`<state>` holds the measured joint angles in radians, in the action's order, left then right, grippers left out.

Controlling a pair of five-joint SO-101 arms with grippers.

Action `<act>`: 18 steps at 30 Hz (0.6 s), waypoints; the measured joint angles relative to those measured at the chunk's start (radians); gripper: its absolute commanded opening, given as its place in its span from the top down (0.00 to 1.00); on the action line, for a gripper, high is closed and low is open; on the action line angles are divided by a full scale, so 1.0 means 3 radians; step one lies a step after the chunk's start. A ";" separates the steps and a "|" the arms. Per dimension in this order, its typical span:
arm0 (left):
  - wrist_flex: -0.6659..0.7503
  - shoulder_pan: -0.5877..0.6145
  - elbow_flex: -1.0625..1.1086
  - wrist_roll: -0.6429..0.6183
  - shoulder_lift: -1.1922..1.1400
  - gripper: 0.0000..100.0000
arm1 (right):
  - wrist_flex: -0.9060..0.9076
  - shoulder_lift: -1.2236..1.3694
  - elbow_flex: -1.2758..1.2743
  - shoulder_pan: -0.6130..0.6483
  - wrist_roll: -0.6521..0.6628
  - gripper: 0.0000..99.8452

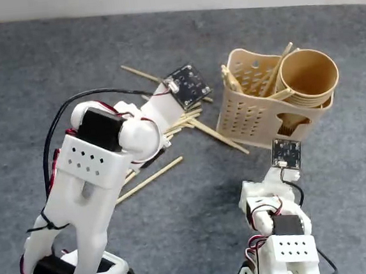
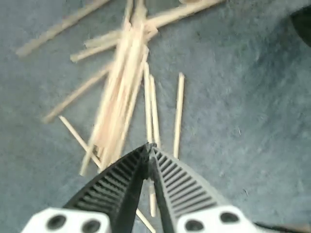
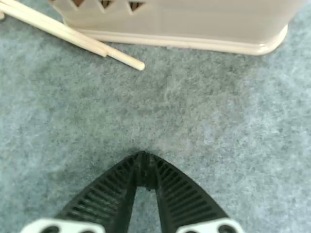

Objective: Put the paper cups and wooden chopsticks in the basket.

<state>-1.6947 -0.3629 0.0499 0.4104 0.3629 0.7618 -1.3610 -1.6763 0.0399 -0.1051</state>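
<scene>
A beige perforated basket (image 1: 251,115) stands on the grey carpet at the right, holding stacked paper cups (image 1: 309,74) and a few wooden chopsticks (image 1: 274,74). Loose chopsticks (image 1: 149,178) lie scattered left of the basket, and one long stick (image 1: 218,136) ends near its base. My left gripper (image 2: 148,146) is shut well above the carpet at the near end of a bundle of chopsticks (image 2: 121,97); one stick (image 2: 152,201) runs under its fingers. My right gripper (image 3: 144,158) is shut with nothing in it, a short way in front of the basket's base (image 3: 194,29), near chopstick tips (image 3: 73,35).
Grey carpet covers the whole work surface, with open floor in front of the basket and to the right of the right arm (image 1: 278,231). The left arm's body (image 1: 90,177) hangs over part of the chopstick pile. A pale wall edge runs along the back.
</scene>
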 measured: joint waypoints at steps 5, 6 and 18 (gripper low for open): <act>0.0113 0.0005 0.0634 0.0000 0.0000 0.95 | 0.0000 0.0000 0.0000 0.0000 0.0000 0.99; 0.0169 0.0031 0.0762 0.0000 0.0005 0.92 | 0.0000 0.0000 0.0000 0.0000 0.0000 0.99; 0.1089 0.0542 0.1887 0.0102 0.0010 0.85 | 0.0000 0.0000 0.0000 0.0000 0.0000 0.99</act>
<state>-1.3679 -0.2002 0.6160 0.4411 0.3659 0.7618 -1.3610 -1.6763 0.0399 -0.1051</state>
